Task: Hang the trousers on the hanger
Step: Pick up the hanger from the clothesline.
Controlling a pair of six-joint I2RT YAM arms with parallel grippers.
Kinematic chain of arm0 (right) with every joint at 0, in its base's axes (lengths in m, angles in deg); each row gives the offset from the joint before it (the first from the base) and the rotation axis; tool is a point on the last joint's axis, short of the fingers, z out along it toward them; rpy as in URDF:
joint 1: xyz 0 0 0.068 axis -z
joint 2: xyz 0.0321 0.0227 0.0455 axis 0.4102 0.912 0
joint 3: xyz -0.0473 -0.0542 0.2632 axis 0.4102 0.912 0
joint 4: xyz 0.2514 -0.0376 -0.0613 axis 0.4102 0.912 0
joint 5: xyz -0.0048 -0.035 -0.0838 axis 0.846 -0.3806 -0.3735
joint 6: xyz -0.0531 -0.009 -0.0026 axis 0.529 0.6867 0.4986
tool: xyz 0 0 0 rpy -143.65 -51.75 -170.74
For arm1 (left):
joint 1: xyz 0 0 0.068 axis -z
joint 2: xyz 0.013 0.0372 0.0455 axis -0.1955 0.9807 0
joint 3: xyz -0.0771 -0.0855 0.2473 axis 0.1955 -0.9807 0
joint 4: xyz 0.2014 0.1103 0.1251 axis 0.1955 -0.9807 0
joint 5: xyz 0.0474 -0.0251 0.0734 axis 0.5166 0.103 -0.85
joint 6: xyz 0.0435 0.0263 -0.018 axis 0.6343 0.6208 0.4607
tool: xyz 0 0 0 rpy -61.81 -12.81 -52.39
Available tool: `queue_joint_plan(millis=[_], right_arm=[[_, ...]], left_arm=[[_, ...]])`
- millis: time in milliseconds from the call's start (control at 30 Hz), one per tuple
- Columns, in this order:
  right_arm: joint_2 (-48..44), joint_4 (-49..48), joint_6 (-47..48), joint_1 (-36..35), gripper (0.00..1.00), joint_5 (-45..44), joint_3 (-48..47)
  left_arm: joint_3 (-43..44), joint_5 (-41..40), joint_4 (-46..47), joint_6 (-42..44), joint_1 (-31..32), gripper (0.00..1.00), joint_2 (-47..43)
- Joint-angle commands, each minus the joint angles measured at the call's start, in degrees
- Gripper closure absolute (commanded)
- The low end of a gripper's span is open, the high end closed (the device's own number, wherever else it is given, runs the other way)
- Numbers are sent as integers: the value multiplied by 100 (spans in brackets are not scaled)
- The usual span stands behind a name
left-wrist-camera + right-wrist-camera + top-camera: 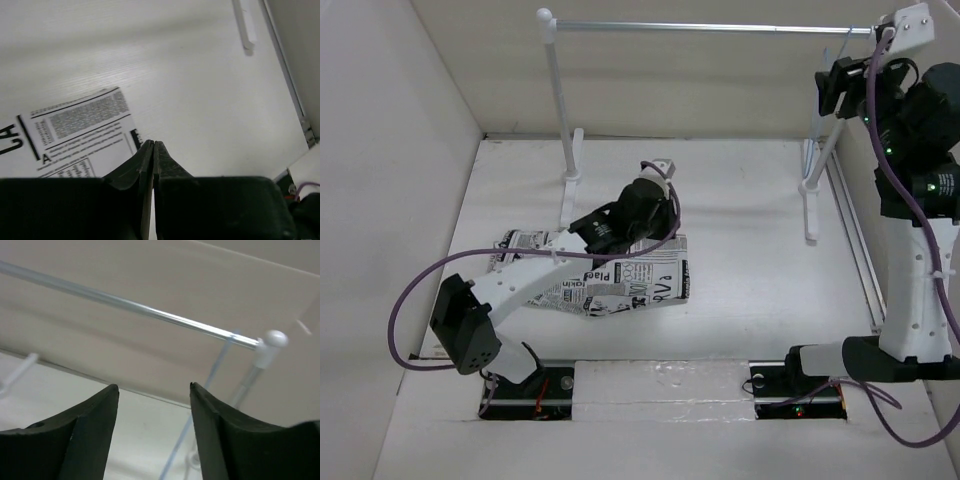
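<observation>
The trousers (620,278), white with black newspaper print, lie folded flat on the table left of centre; one printed corner (82,120) shows in the left wrist view. My left gripper (668,232) (153,142) is well above their right edge, its jaws pressed shut, and I see no cloth between the tips. My right gripper (830,88) (153,386) is raised near the right end of the rail and stands open with nothing between its fingers. The hanger (216,371), a thin pale blue wire, hangs from the rail just beyond it.
The white-posted rack stands at the back, with its silver rail (710,27) (125,302) and left post (560,110). A metal track (855,235) runs along the table's right edge. Beige walls close in the left, back and right sides.
</observation>
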Motion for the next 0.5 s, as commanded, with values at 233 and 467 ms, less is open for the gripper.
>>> queue_joint_plan(millis=[233, 467], right_arm=[[378, -82, -523, 2414, 22, 2283, 972], [844, -1754, -1447, 2661, 25, 3788, 1491]], left_arm=[[-99, 397, 432, 236, 356, 64, 60], [-311, 565, 459, 104, 356, 59, 95]])
